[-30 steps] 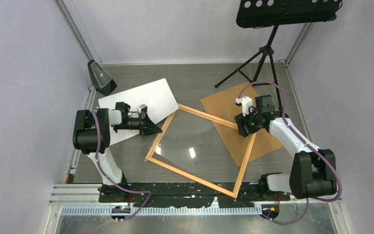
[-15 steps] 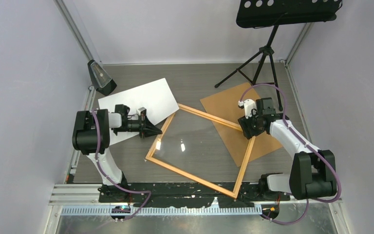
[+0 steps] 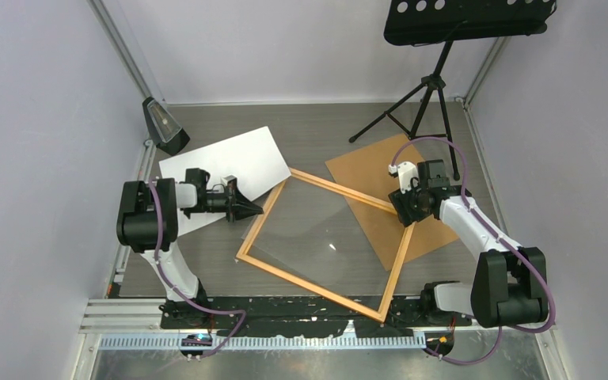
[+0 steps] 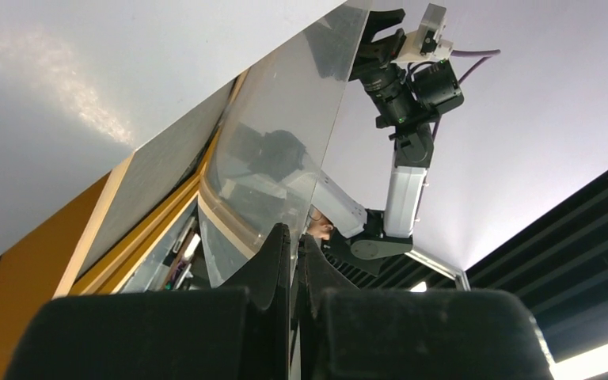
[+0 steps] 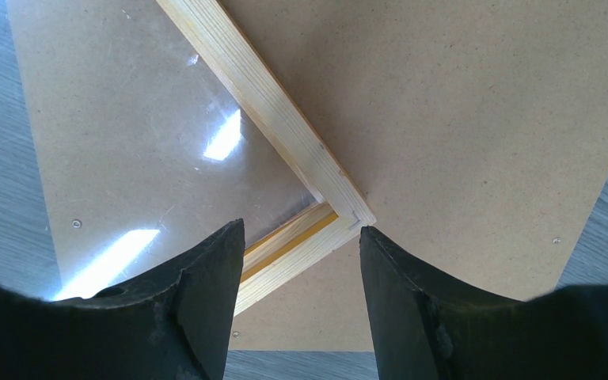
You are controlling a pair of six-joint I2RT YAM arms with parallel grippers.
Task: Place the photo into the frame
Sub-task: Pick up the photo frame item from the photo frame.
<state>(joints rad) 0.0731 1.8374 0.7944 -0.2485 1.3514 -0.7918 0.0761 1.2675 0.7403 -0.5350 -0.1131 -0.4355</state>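
The photo point(image 3: 229, 158) was found lying white side up on the far left of the table point(image 3: 317, 134), outside the frame point(image 3: 336, 190), with its near right corner just beside the frame's far corner. The frame was noted lying flat at the middle of the table, turned at an angle, its right corner resting on the brown backing board point(image 3: 372, 170). A clear sheet point(image 3: 324, 237) was observed within the frame's opening. In the left wrist view it was seen bowed and raised along its left edge. The left gripper point(image 3: 255, 210) was recorded at the frame's left side with its fingers pressed together – that raised edge appeared to be pinched between them. The right gripper point(image 5: 301, 237) was seen above the frame's right corner, jaws apart – one to each side of the corner, nothing clamped; contact with the wood could not be determined.
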